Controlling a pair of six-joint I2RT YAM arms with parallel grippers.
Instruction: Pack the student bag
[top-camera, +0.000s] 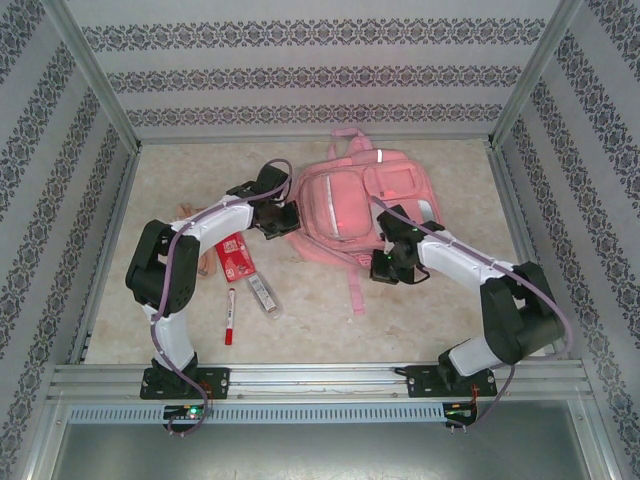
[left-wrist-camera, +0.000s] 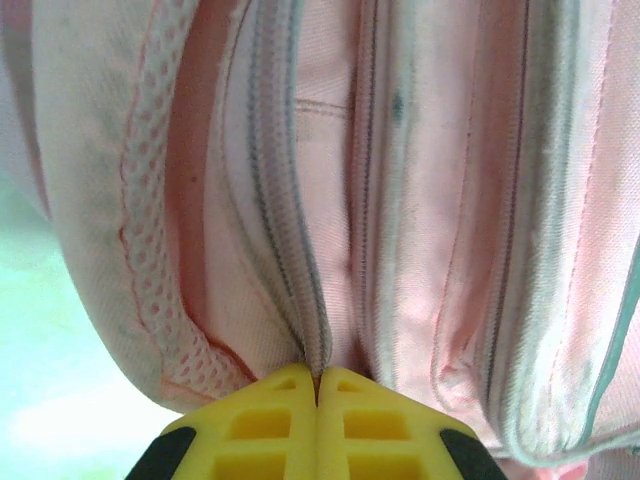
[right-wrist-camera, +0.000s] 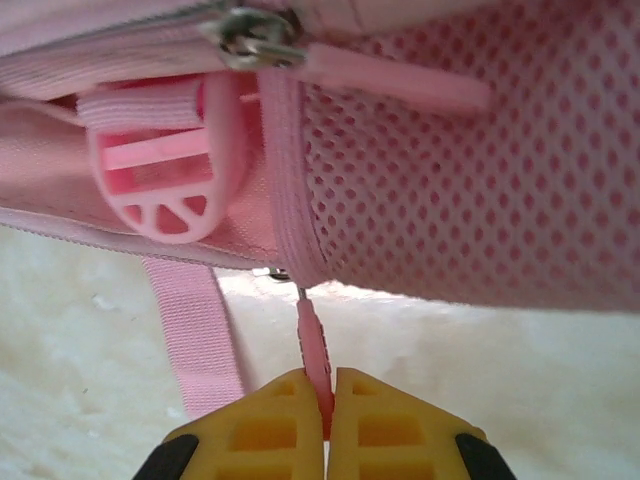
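Observation:
The student bag (top-camera: 345, 200), a big pink backpack, lies flat at the back middle of the table. My left gripper (top-camera: 287, 217) is at its left side. In the left wrist view this gripper (left-wrist-camera: 317, 385) is shut, and its yellow fingertips pinch a grey-edged zipper seam of the bag (left-wrist-camera: 450, 200). My right gripper (top-camera: 386, 262) is at the bag's near right corner. It (right-wrist-camera: 327, 400) is shut on a thin pink zipper pull (right-wrist-camera: 316, 345) that hangs from the bag's mesh side pocket (right-wrist-camera: 480, 180).
A red packet (top-camera: 235, 258), a clear tube (top-camera: 262, 293) and a red marker (top-camera: 230, 315) lie left of the bag, near the left arm. A peach pouch (top-camera: 185, 212) peeks out behind that arm. A bag strap (top-camera: 356, 290) trails toward the front. Metal frame walls enclose the table.

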